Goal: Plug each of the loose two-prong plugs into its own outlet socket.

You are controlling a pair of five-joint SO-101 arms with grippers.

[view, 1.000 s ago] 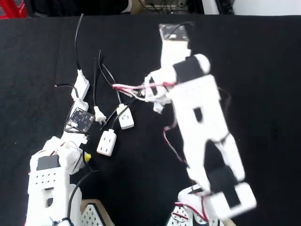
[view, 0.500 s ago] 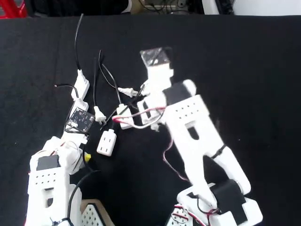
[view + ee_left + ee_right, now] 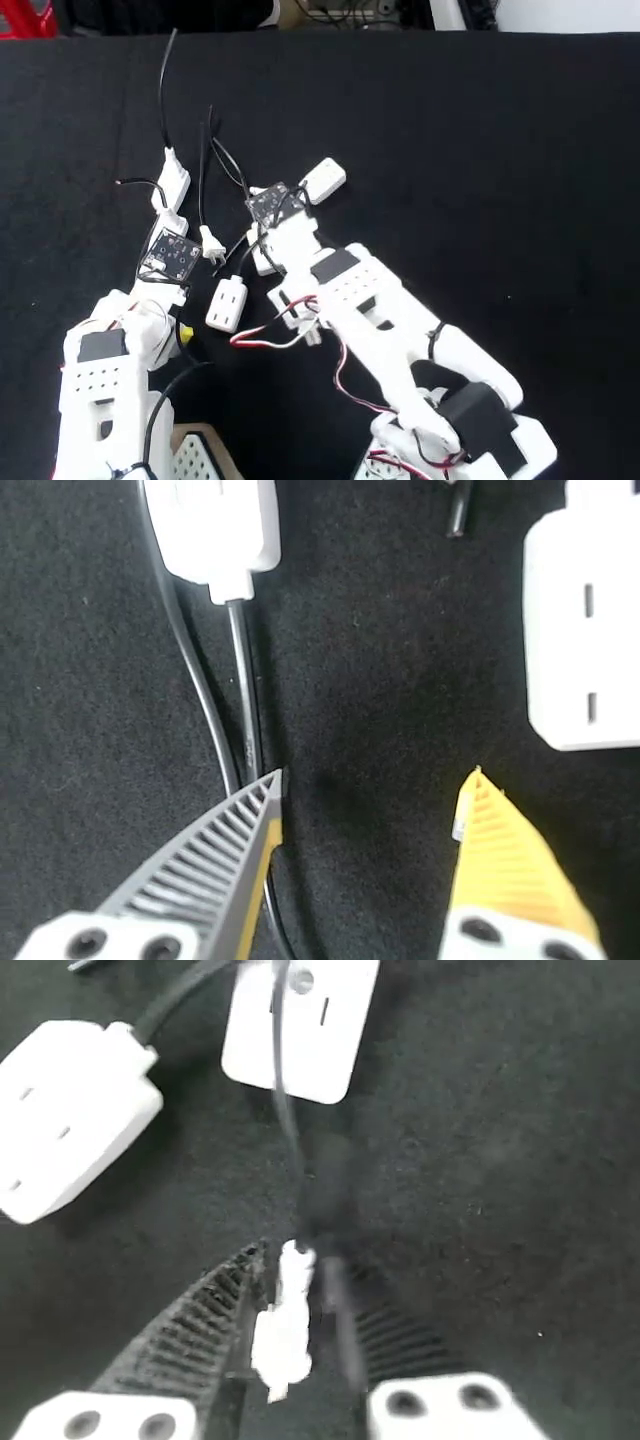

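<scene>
My right gripper point(image 3: 295, 1260) is shut on a small white two-prong plug point(image 3: 283, 1330), whose black cable point(image 3: 285, 1110) runs away across a white outlet socket point(image 3: 300, 1025). A second white socket point(image 3: 70, 1110) lies beside it. From above, the right arm point(image 3: 350, 290) leans over the cluster of sockets, with one socket point(image 3: 323, 178) just beyond its wrist and another point(image 3: 227, 303) on the near side. My left gripper point(image 3: 376, 774) stands open and holds nothing, just above the black cloth beside a black cable point(image 3: 245, 710). Two white outlet sockets lie ahead of it.
A black cloth point(image 3: 520, 150) covers the table, with broad free room on its right half. Loose black cables point(image 3: 165, 80) trail toward the far left. Another white socket point(image 3: 175, 180) and a small plug point(image 3: 210, 240) lie by the left arm point(image 3: 105, 380).
The right arm has swung left and come down from the far middle to the socket cluster, uncovering the far socket. The left arm has stayed put.
</scene>
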